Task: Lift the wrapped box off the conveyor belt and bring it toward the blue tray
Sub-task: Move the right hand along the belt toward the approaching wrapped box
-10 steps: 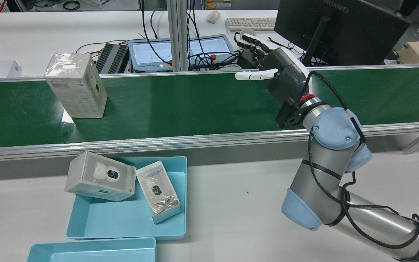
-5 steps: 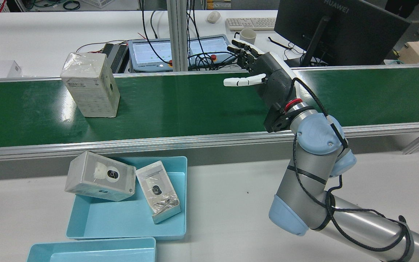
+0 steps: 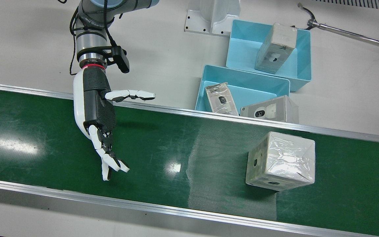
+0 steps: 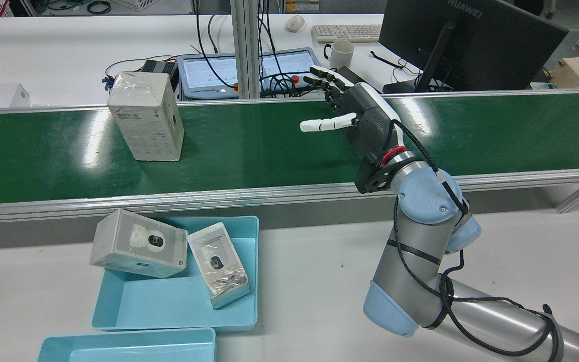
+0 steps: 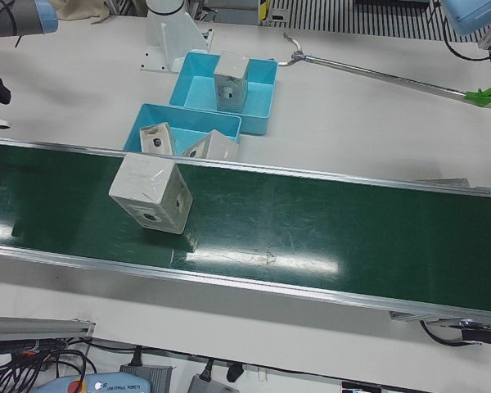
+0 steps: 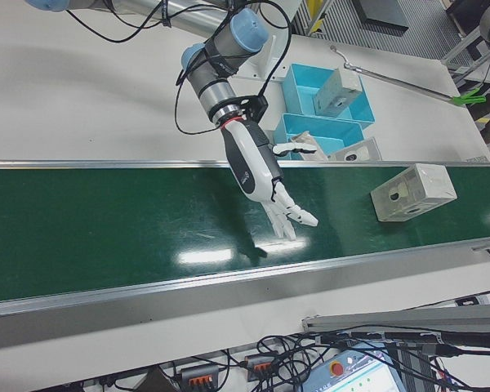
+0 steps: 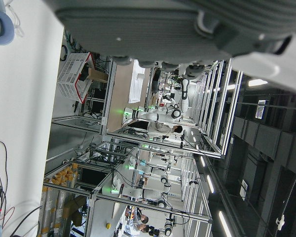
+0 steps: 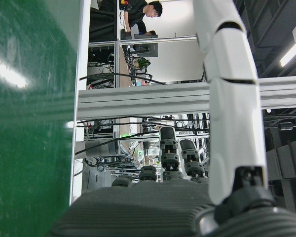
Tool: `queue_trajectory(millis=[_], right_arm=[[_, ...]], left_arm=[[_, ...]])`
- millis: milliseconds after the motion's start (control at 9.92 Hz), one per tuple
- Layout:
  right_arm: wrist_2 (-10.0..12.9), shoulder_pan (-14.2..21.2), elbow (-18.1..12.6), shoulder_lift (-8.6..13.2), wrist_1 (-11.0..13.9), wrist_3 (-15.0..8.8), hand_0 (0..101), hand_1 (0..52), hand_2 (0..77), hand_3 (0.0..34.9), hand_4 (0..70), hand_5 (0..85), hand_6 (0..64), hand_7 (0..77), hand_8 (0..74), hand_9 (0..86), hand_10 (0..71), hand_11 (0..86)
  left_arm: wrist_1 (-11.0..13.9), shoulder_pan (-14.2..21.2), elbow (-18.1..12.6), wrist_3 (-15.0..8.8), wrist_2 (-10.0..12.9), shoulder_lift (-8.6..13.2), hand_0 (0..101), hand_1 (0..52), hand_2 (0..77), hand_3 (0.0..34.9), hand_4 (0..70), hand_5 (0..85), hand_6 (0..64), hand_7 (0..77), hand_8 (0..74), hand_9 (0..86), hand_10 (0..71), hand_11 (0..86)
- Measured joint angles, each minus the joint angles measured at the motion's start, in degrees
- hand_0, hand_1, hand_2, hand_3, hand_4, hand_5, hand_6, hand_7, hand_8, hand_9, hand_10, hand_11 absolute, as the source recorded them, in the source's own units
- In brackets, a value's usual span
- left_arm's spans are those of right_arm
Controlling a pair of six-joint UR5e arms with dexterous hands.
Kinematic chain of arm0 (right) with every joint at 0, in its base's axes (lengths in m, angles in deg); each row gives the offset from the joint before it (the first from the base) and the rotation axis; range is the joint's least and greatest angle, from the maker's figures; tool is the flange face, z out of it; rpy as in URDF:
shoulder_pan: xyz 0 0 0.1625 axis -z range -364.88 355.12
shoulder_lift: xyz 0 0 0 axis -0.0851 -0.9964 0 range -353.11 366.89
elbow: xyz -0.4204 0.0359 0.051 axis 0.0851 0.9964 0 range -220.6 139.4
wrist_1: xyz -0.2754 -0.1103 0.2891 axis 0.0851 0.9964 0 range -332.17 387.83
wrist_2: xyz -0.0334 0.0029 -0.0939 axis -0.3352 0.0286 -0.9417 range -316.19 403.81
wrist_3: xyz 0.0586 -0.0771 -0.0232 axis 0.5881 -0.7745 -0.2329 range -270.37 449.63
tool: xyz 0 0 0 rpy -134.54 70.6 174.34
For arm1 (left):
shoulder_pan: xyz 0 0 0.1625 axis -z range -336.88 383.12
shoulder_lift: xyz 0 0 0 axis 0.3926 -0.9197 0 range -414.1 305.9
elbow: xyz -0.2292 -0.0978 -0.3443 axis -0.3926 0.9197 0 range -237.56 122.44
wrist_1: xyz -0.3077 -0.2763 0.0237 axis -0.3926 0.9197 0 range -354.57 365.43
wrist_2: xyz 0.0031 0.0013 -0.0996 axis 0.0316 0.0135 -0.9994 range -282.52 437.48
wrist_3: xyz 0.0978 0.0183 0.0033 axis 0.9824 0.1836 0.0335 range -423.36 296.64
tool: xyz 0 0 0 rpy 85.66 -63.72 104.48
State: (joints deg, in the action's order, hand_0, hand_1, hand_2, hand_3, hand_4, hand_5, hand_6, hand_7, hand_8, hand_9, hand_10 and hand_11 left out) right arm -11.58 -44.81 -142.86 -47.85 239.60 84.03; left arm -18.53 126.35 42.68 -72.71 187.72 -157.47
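Wrapped box (image 4: 145, 116) stands upright on the conveyor belt (image 4: 269, 146), carried closer to the right hand (image 4: 355, 118) than a second ago. Hand has edged toward it, fingers spread, holding nothing, still well apart. Blue tray (image 4: 179, 301) waits. Left hand: fingers not visible.

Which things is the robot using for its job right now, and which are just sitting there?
For the job:
- wrapped box on the green conveyor belt
- right hand, open above the belt, apart from the box
- blue tray

Just sitting there:
- two boxes already at the tray
- second blue tray
- mug
- keyboard
- monitor
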Motion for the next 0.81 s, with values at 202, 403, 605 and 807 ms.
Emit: queue_trajectory(millis=[202, 403, 605, 807], right_arm=[[0.0, 0.4, 0.1, 0.0, 0.0, 0.0, 48, 14.7, 7.6, 0.0, 8.2, 15.3, 5.5, 17.5, 2.2, 3.3, 0.0, 1.1], [0.0, 0.4, 0.1, 0.0, 0.0, 0.0, 48, 12.5, 4.4, 0.0, 8.2, 15.3, 5.5, 17.5, 1.1, 1.6, 0.0, 1.1], [0.0, 0.5, 0.3, 0.0, 0.0, 0.0, 47, 9.8, 3.3, 0.0, 7.6, 13.6, 5.5, 17.5, 1.1, 1.6, 0.0, 1.1], [0.0, 0.4, 1.0, 0.1, 0.0, 0.0, 47, 13.1, 7.1, 0.0, 7.6, 13.1, 4.9, 16.9, 0.0, 2.2, 0.0, 1.1]], left_arm=[[0.0, 0.0, 0.0, 0.0, 0.0, 0.0, 0, 0.0, 1.1, 0.0, 0.0, 1.1, 0.5, 0.5, 0.5, 0.5, 0.5, 0.5], [0.0, 0.0, 0.0, 0.0, 0.0, 0.0, 0, 0.0, 1.1, 0.0, 0.0, 1.1, 0.5, 0.5, 0.5, 0.5, 0.5, 0.5], [0.0, 0.0, 0.0, 0.0, 0.0, 0.0, 0, 0.0, 1.1, 0.0, 0.0, 1.1, 0.5, 0.5, 0.5, 0.5, 0.5, 0.5], [0.0, 0.0, 0.0, 0.0, 0.0, 0.0, 0, 0.0, 0.5, 0.0, 0.0, 1.1, 0.5, 0.5, 0.5, 0.5, 0.5, 0.5]])
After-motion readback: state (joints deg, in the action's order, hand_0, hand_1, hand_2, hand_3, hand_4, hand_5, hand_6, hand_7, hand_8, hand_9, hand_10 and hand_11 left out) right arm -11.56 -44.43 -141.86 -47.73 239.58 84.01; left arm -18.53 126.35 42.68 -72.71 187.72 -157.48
